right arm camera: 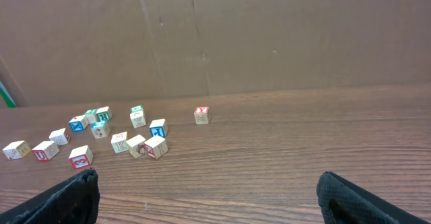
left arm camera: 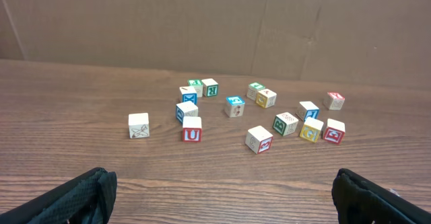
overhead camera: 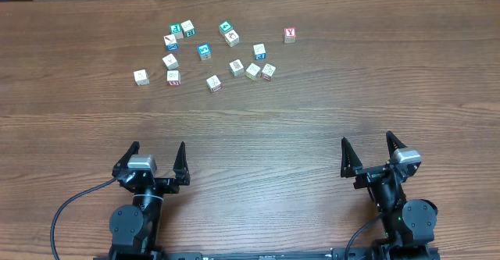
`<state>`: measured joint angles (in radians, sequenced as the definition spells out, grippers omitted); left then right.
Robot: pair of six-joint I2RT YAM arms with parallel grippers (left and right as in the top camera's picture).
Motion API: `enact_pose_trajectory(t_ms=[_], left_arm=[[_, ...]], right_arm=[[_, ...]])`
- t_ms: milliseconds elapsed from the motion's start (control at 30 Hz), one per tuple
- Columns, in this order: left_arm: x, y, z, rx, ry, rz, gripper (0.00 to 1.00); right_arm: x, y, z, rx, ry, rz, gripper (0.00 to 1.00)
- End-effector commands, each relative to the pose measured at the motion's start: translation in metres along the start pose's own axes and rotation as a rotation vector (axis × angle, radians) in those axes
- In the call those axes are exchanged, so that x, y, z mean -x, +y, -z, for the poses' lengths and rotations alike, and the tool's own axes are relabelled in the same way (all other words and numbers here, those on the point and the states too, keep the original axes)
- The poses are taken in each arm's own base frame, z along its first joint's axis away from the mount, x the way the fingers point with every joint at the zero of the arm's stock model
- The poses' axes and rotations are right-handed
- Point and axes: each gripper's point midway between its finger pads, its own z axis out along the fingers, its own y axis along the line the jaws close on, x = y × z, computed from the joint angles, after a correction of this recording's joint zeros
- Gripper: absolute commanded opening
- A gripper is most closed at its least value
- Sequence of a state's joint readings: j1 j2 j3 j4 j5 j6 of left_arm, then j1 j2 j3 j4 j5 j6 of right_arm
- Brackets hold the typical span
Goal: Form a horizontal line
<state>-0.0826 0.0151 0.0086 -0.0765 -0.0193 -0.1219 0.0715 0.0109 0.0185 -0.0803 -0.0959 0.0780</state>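
No line yet: the cubes (overhead camera: 204, 51) lie scattered at twelve o'clock on the worktop (overhead camera: 312, 119), the Y cube (overhead camera: 290, 34) apart at one o'clock. Left tool (overhead camera: 158, 147) and right tool (overhead camera: 367, 139) stand spread, empty, well apart from them.

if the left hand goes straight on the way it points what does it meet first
Likely the wall behind the table; the left hand points over the cubes, though depth is unclear.
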Motion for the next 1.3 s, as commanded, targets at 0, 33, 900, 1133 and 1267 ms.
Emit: enact_pose_trajectory(t_ms=[0, 33, 900, 1133, 1267], left_arm=[[0.001, 0.002, 0.0, 0.01, -0.01, -0.017, 1.0], [0.001, 0.002, 0.0, 0.01, -0.01, -0.017, 1.0], [0.171, -0.069, 0.069, -0.335, -0.456, -0.08, 1.0], [0.232, -0.075, 0.113, -0.336, -0.569, -0.117, 1.0], [0.253, -0.078, 0.123, -0.327, -0.583, -0.15, 1.0]], right_arm=[[-0.002, -0.004, 0.0, -0.02, -0.003, 0.001, 1.0], [-0.002, -0.004, 0.0, -0.02, -0.003, 0.001, 1.0], [-0.002, -0.004, 0.0, -0.02, -0.003, 0.001, 1.0], [-0.002, -0.004, 0.0, -0.02, -0.003, 0.001, 1.0], [-0.002, -0.004, 0.0, -0.02, -0.004, 0.001, 1.0]])
